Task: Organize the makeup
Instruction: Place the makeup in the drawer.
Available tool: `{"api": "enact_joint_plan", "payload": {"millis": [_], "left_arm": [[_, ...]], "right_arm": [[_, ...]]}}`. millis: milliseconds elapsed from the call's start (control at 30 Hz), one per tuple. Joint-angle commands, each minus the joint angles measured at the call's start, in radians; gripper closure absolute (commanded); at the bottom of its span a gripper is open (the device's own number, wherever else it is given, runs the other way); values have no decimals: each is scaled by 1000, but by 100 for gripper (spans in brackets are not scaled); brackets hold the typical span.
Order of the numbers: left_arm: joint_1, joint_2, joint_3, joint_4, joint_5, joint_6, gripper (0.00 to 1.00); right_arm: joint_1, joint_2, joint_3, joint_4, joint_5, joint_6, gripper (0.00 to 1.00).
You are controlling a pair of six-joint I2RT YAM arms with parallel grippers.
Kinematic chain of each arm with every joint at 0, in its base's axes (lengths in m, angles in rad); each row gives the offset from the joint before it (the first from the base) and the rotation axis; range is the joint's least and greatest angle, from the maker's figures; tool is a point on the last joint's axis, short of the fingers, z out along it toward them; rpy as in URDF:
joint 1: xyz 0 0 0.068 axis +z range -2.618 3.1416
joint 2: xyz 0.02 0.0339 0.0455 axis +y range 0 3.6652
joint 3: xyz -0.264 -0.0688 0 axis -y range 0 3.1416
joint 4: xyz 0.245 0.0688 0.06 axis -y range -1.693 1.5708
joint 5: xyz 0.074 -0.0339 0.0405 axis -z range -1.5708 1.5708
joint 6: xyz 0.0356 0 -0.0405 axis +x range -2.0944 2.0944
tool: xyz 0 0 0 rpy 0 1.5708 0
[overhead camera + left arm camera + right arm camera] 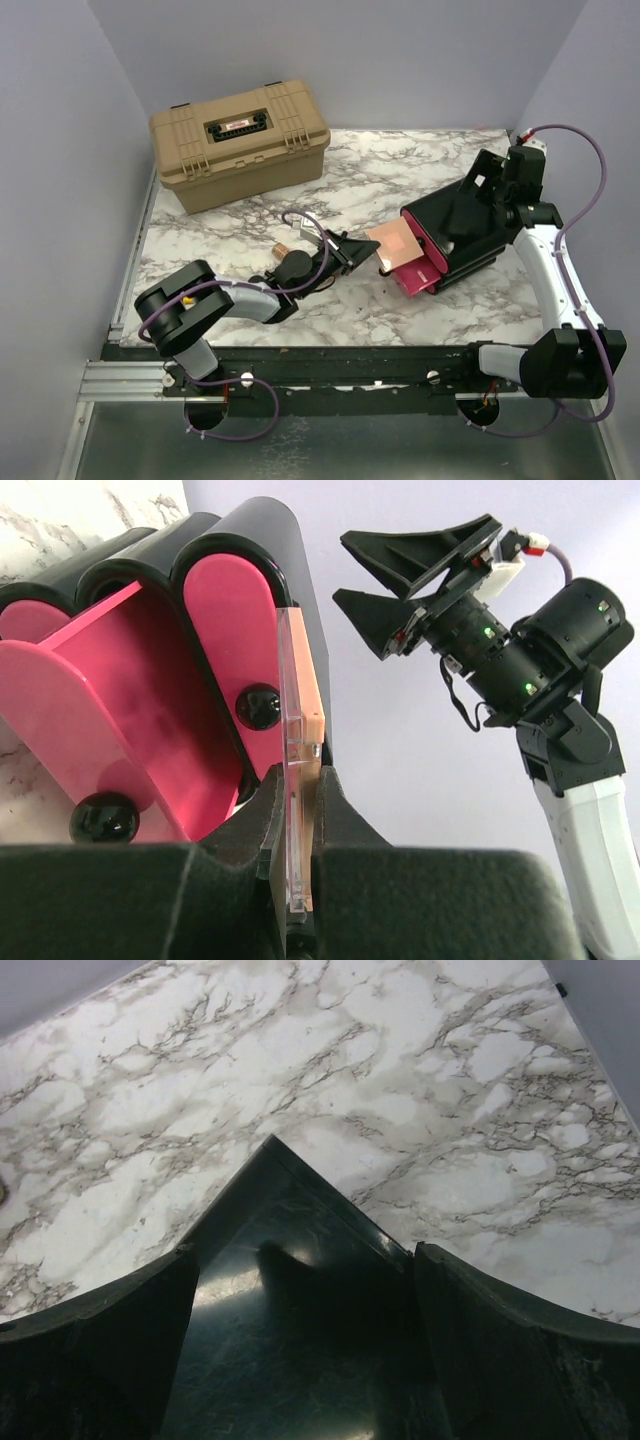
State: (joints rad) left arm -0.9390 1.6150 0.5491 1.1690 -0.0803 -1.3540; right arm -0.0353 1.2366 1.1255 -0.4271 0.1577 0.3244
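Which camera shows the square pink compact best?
Top external: the compact shows its square face. Left wrist sees only its thin edge, clamped in the left gripper; right wrist misses it.

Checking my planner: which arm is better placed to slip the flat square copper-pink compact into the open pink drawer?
Left, probably. The left gripper is shut on the flat square copper-pink compact beside the pink drawer; the right gripper hangs open, empty, over the black box.

Open table (400,170) between tan case (240,140) and black box (462,238); left tool (368,256) with compact (395,240) crowds the pink drawer (416,274) front
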Motion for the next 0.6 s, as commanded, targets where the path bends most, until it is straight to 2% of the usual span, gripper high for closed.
{"api": "enact_joint_plan", "payload": {"millis": [0, 233, 567], "left_arm": [[-34, -8, -31, 43, -145, -72, 100], [-77, -12, -18, 10, -209, -106, 100], [-114, -30, 51, -214, -313, -79, 100]], "right_arm": [[-30, 11, -7, 40, -4, 6, 5], [-45, 22, -22, 56, 1, 8, 5], [-56, 36, -33, 61, -10, 14, 5]]}}
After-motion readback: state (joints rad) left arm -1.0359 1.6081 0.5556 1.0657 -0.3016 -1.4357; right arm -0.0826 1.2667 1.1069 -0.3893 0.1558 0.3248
